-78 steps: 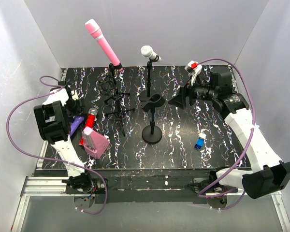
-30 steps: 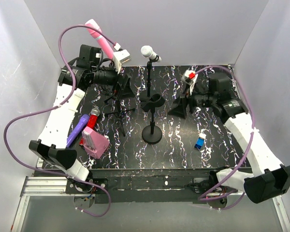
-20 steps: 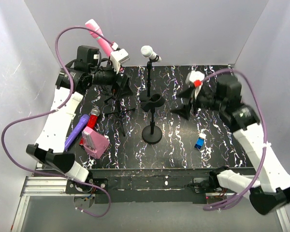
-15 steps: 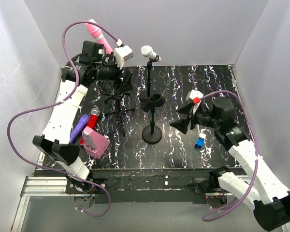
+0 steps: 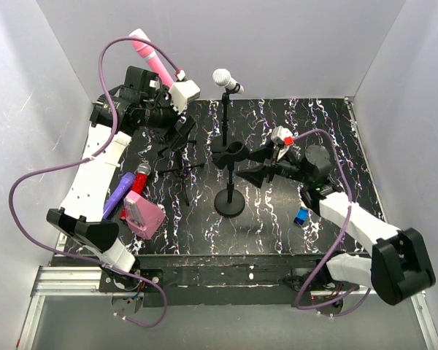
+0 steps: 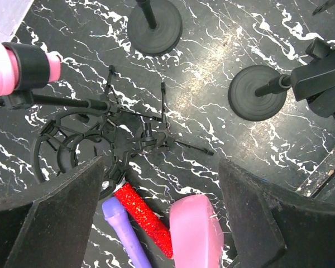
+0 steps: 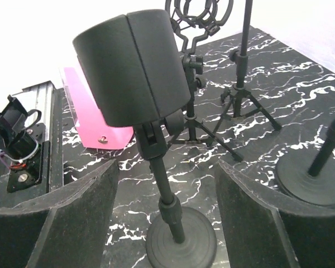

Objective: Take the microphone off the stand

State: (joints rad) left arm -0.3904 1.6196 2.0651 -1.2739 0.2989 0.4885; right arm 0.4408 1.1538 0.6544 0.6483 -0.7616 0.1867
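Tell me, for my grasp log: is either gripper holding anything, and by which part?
Nothing is held. The left gripper and right gripper both stand open and empty.

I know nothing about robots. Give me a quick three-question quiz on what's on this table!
1. True or false: the pink microphone sits on a tripod stand.
2. Which one is lying down? A the white one, B the red microphone, C the pink one.
3. Fill in: the middle stand before the right arm's fingers holds ____ microphone.
Key: 1 true; 2 B; 3 no.
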